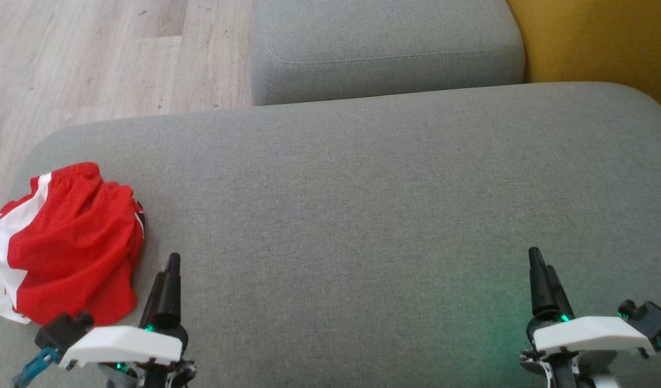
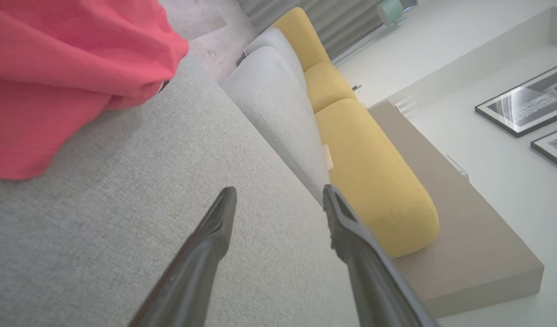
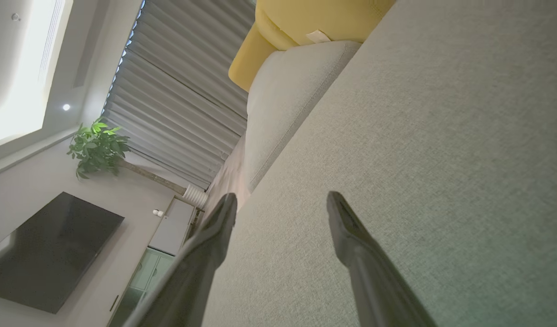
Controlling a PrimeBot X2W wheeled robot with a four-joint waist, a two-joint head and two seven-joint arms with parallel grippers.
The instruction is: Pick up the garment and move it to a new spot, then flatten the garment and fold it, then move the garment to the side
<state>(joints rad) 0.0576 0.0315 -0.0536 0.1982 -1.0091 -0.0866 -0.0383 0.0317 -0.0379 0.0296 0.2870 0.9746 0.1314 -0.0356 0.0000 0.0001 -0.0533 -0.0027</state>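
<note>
A red garment with white stripes lies crumpled at the left end of the grey sofa seat. In the left wrist view the same red garment lies at the upper left. My left gripper hovers just right of the garment, apart from it; the left wrist view shows its fingers spread open with nothing between them. My right gripper is low at the right over bare seat; the right wrist view shows the gripper open and holding nothing.
A second grey cushion sits behind the seat, with a yellow cushion at the far right. Pale wood floor lies beyond the seat's left edge. The right wrist view shows a TV and a plant.
</note>
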